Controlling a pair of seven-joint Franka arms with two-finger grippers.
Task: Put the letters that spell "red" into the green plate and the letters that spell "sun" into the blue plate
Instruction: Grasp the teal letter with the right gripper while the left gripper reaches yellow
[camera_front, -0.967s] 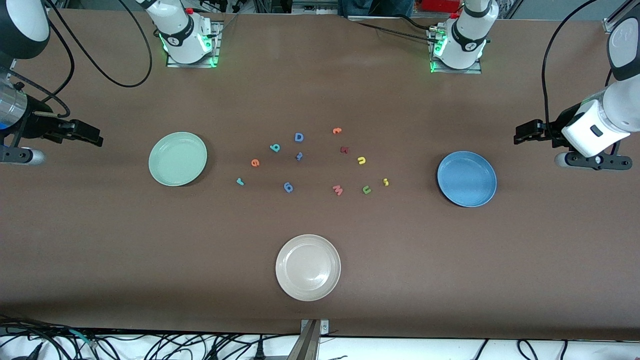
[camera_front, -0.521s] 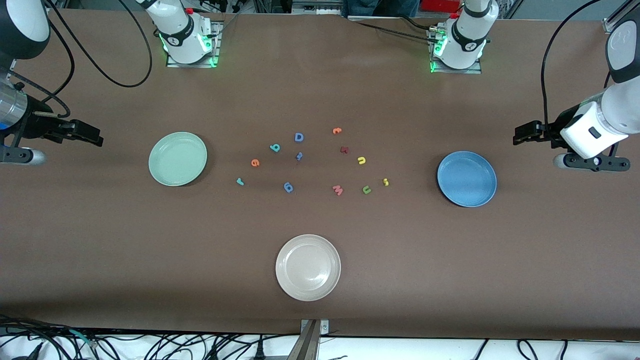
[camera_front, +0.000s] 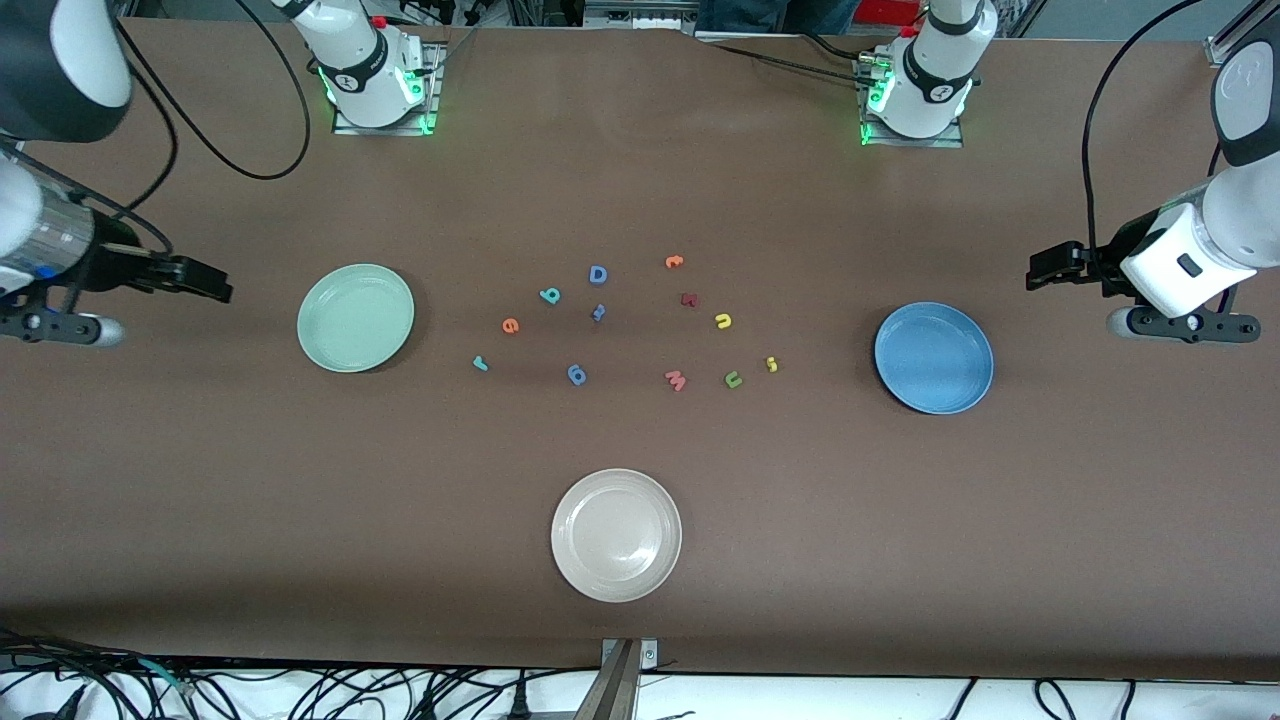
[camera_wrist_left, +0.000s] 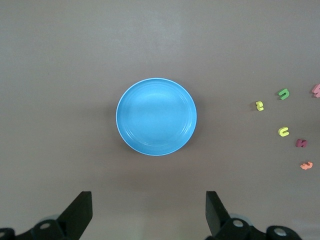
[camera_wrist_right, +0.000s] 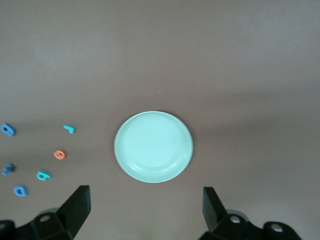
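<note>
Both open, the right gripper (camera_front: 215, 291) and left gripper (camera_front: 1040, 272) are hanging beside green plate (camera_front: 355, 317) and blue plate (camera_front: 933, 357); approaching the tiny r (camera_front: 480, 363), probably flat, demands a low, centred pinch.

Matt brown counter (camera_front: 900, 520) here, flat and even, soaking up the light with no glare. The round pale mint-green plate (camera_front: 355, 317) looks like smooth plastic with a soft sheen; the round medium-blue plate (camera_front: 933, 357) is glossier, faint rings showing in its well. The round whitish-beige plate (camera_front: 615, 535) catches a bright highlight. The tiny coloured letters, like the orange "e" (camera_front: 510, 325), look dull and spongy, foam-like. Both arms wear shiny white plastic shells, with matt black tools.
</note>
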